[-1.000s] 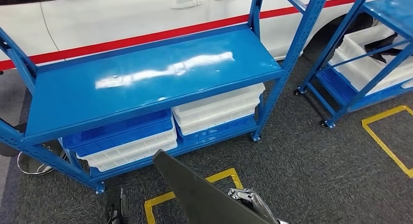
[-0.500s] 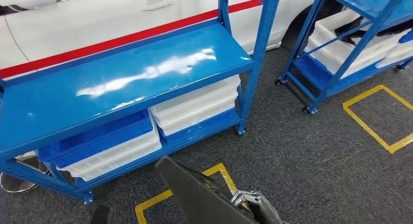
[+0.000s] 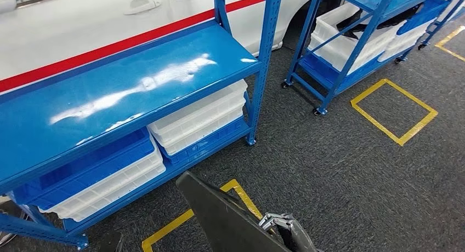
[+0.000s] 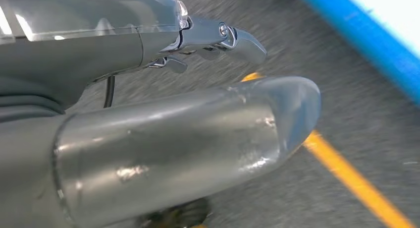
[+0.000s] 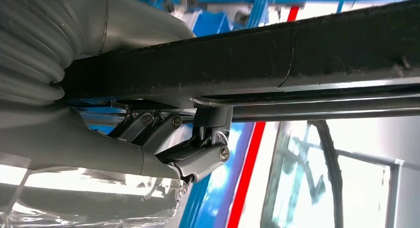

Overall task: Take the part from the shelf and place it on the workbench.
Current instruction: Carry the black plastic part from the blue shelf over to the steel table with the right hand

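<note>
The part (image 3: 222, 216) is a flat dark grey panel that rises at a slant from the bottom edge of the head view. My right hand (image 3: 282, 228) grips it from the right side. In the right wrist view the panel's black edge (image 5: 297, 52) runs across the picture, with my fingers (image 5: 200, 156) hooked against a dark bar along it. My left hand (image 4: 163, 124) hangs over the carpet with its thumb and fingers (image 4: 237, 39) apart and nothing in it.
A blue rack (image 3: 126, 82) with a bare glossy top board stands ahead on the left, with white and blue crates (image 3: 197, 118) stacked beneath it. A second blue rack (image 3: 356, 38) with white bins stands at the right. A white car with a red stripe (image 3: 88, 22) is behind them. Yellow floor squares (image 3: 392, 109) mark the grey carpet.
The whole scene has slid left in the head view, so the camera has turned right; the second rack and its yellow square show more. The panel stays in my right hand.
</note>
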`<state>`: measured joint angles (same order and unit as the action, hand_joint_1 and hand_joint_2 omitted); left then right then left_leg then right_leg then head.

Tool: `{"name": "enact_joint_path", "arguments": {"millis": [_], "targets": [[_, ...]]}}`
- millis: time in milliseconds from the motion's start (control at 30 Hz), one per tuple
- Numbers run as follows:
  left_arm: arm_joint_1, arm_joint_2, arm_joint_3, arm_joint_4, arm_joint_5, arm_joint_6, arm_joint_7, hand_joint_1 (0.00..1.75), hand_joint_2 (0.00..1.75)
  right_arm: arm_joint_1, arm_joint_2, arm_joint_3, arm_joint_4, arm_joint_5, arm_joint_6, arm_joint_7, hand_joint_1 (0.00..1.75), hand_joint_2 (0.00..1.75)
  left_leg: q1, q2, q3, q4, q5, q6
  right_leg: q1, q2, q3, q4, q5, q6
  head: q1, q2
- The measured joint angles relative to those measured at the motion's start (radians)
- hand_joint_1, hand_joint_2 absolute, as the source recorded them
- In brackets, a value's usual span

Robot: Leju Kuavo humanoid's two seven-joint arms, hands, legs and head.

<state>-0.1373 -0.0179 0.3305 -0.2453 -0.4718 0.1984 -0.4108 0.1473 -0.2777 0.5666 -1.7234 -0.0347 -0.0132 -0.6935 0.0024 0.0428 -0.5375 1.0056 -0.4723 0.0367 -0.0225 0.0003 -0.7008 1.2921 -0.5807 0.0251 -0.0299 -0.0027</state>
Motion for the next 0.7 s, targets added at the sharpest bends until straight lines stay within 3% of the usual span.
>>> {"name": "enact_joint_path", "arguments": {"millis": [67,100,167,200,267,300,367,433,467,500,533,567,633,700], "targets": [[0.012,0.0,0.01,0.004,0.011,-0.004,0.039,0.0,0.0,0.007,0.0,-0.002,-0.002,0.001,-0.015,0.003,1.75,1.75,-0.001,0.017,0.001,0.001,-0.002,-0.001,0.0,-0.011,0.05,-0.086,0.049,-0.003,0.0,0.0],[0.021,0.0,0.015,0.006,0.014,-0.005,0.054,0.0,0.0,0.012,0.0,-0.004,-0.006,0.002,-0.023,0.005,1.75,1.75,-0.001,0.025,0.003,0.002,-0.004,-0.003,0.003,-0.033,0.085,-0.15,0.07,-0.007,0.0,0.0],[0.045,0.0,0.024,0.011,0.018,-0.006,0.08,0.0,0.0,0.022,0.0,-0.01,-0.016,0.004,-0.044,0.008,1.75,1.75,-0.006,0.044,0.005,0.006,-0.009,-0.011,0.014,-0.077,0.135,-0.249,0.095,-0.018,0.0,0.0],[0.057,0.0,0.028,0.013,0.02,-0.006,0.087,0.0,0.0,0.03,0.0,-0.014,-0.021,0.003,-0.054,0.009,1.75,1.75,-0.009,0.053,0.007,0.007,-0.011,-0.016,0.019,-0.088,0.143,-0.269,0.095,-0.023,0.0,0.0],[0.075,0.0,0.037,0.016,0.023,-0.007,0.092,0.0,0.0,0.051,0.0,-0.025,-0.03,0.0,-0.07,0.011,1.75,1.75,-0.011,0.073,0.009,0.007,-0.015,-0.025,0.022,-0.068,0.14,-0.273,0.098,-0.032,0.0,0.0],[0.08,-0.001,0.041,0.017,0.024,-0.009,0.093,0.0,0.0,0.062,0.0,-0.03,-0.034,-0.003,-0.075,0.012,1.75,1.75,-0.009,0.067,0.009,0.012,-0.023,-0.031,0.02,-0.058,0.14,-0.276,0.101,-0.036,0.0,0.0],[0.085,-0.002,0.046,0.018,0.026,-0.011,0.094,0.0,0.0,0.076,-0.003,-0.038,-0.042,-0.007,-0.08,0.013,1.75,1.75,-0.004,0.023,-0.011,0.067,-0.067,-0.042,0.015,-0.036,0.139,-0.282,0.109,-0.047,0.0,0.0],[0.093,-0.002,0.051,0.021,0.026,-0.013,0.096,0.0,0.0,0.083,-0.006,-0.044,-0.046,-0.008,-0.08,0.013,1.75,1.75,-0.001,-0.024,-0.065,0.195,-0.136,-0.048,0.015,-0.01,0.134,-0.282,0.113,-0.054,0.0,0.0],[0.097,-0.001,0.054,0.023,0.026,-0.014,0.097,0.0,0.0,0.087,-0.007,-0.046,-0.047,-0.008,-0.08,0.014,1.75,1.75,0.0,-0.032,-0.091,0.255,-0.158,-0.05,0.015,0.005,0.133,-0.281,0.114,-0.056,0.0,0.0],[0.101,-0.001,0.057,0.024,0.026,-0.015,0.097,0.0,0.0,0.091,-0.007,-0.047,-0.047,-0.008,-0.081,0.014,1.75,1.75,0.0,-0.035,-0.105,0.289,-0.162,-0.05,0.016,0.02,0.131,-0.279,0.115,-0.056,0.0,0.0],[0.103,-0.002,0.059,0.024,0.025,-0.016,0.096,0.0,0.0,0.095,-0.007,-0.049,-0.047,-0.009,-0.081,0.016,1.75,1.75,0.0,-0.036,-0.102,0.282,-0.145,-0.05,0.016,0.035,0.13,-0.276,0.115,-0.056,0.0,0.0],[0.103,-0.002,0.06,0.025,0.024,-0.017,0.093,0.0,0.0,0.099,-0.007,-0.051,-0.047,-0.009,-0.082,0.017,1.75,1.75,0.0,-0.041,-0.081,0.236,-0.112,-0.048,0.016,0.05,0.13,-0.272,0.114,-0.055,0.0,0.0],[0.102,-0.002,0.063,0.025,0.021,-0.018,0.08,0.0,0.0,0.106,-0.007,-0.053,-0.05,-0.01,-0.087,0.019,1.75,1.75,0.003,-0.081,-0.022,0.103,-0.049,-0.042,0.016,0.077,0.126,-0.263,0.113,-0.051,0.0,0.0],[0.102,-0.002,0.065,0.025,0.016,-0.019,0.067,0.0,0.0,0.121,-0.007,-0.054,-0.054,-0.013,-0.098,0.015,1.75,1.75,0.005,-0.118,0.008,0.032,-0.031,-0.036,0.015,0.1,0.118,-0.257,0.115,-0.04,0.0,0.0]]}}
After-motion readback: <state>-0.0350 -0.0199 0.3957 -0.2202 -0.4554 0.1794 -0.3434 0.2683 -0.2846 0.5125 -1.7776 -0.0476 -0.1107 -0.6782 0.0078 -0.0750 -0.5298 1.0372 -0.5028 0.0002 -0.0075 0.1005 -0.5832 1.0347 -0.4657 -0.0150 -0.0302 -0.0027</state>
